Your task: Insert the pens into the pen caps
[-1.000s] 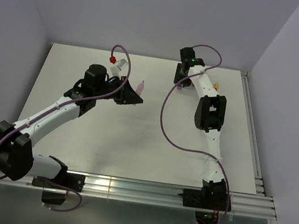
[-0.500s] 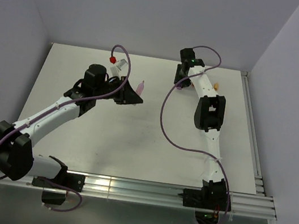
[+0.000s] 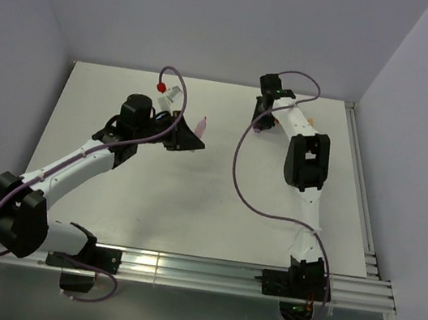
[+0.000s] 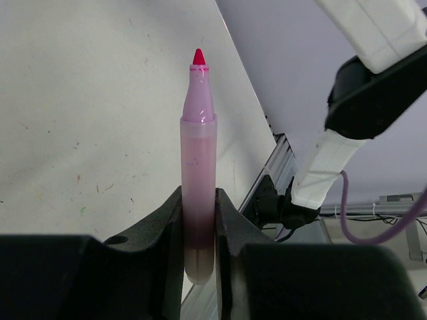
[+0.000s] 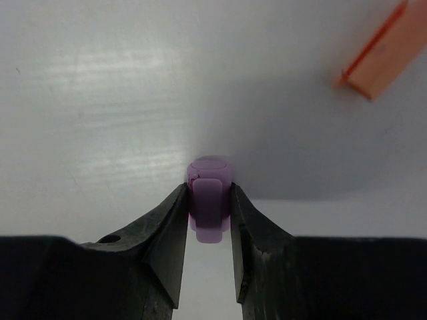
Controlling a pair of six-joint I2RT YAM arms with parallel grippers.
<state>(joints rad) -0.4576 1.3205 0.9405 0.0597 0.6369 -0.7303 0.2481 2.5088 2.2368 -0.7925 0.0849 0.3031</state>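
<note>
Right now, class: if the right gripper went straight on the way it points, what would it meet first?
The right gripper is closed on the purple cap; past that, it would probably meet the table surface, though depth is hard to judge. The orange cap lies off to the side, out of line.

White table (image 3: 191, 197); orange cap (image 5: 379, 59) lying on it.

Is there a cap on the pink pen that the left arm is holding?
No, the pink pen stands uncapped in the left wrist view, its red tip bare and pointing up.
</note>
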